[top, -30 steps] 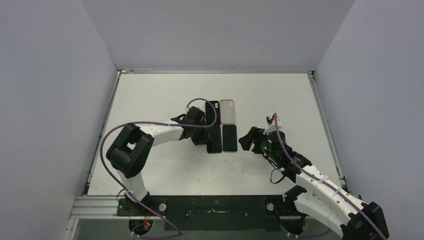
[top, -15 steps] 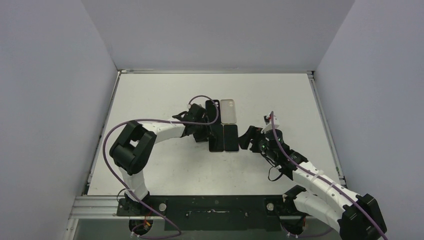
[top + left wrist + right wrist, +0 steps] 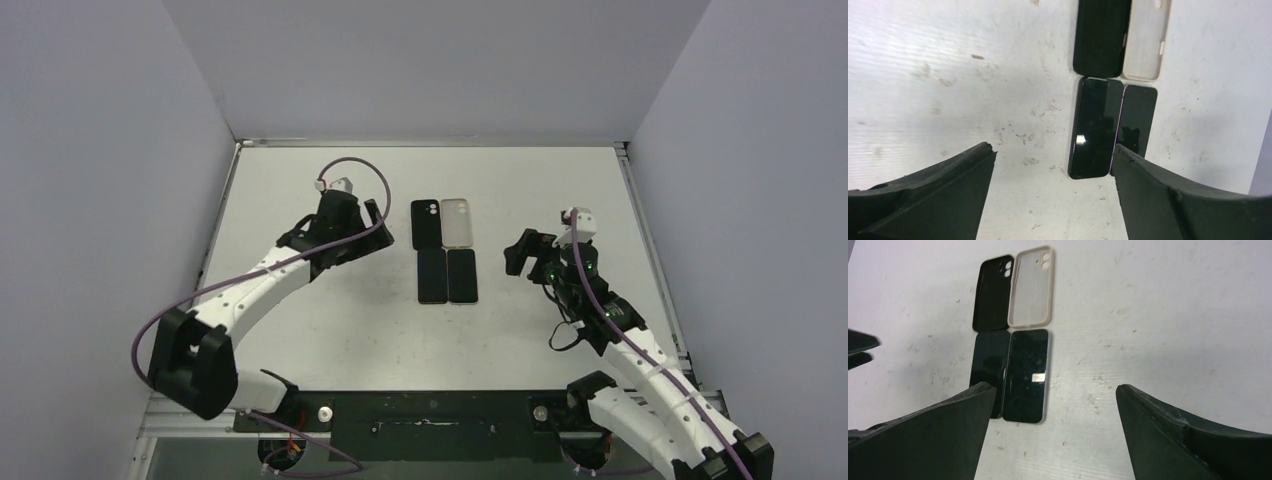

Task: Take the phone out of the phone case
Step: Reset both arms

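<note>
Left pincer [image 3: 1053,150]: wide open, empty. Right pincer [image 3: 1055,387]: the same. Between them on the white table [image 3: 300,320] lie two bare black phones [image 3: 446,276], side by side, long axes pointing away from the bases. Just beyond are the empty black soft case [image 3: 425,222] and beige soft case [image 3: 457,221]. Neither arm is clearly nearer.

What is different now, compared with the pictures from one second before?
Both arms drew back from the phones. The left end effector moved left and toward the far edge; the right end effector moved right and slightly farther away. Both are open and hold nothing. The left phone, right phone, black case and pale case lie as before.
</note>
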Robot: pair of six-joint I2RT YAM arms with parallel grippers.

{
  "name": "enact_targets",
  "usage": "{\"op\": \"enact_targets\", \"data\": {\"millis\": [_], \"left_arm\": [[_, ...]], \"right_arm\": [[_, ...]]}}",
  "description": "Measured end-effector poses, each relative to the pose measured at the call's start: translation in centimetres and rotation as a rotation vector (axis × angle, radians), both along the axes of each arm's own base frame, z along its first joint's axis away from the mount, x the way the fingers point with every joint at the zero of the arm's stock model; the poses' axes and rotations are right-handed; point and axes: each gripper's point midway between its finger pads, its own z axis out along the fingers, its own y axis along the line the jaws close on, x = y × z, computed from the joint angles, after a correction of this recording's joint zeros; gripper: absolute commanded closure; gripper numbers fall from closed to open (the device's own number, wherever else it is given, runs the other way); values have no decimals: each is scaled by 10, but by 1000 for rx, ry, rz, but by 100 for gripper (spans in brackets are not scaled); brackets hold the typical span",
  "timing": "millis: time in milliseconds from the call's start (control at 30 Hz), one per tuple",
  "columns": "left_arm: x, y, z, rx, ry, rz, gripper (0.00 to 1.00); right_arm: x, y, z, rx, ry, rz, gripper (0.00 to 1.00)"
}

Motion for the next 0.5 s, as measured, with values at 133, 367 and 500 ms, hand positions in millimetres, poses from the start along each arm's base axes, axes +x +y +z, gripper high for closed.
{"op": "enact_targets", "data": {"millis": [133,367,500], "left_arm": [[-7,30,56,48,-174,34,3],[-40,92,113,162,-418,130,3],[-62,127,130,243,-527,181,3]], "right_arm": [[-2,-26,32,-51,-88,-78,0],[-20,-69,79,-143,-215,-210,0],[-35,-96,108,-187,-287,-299,0]]}}
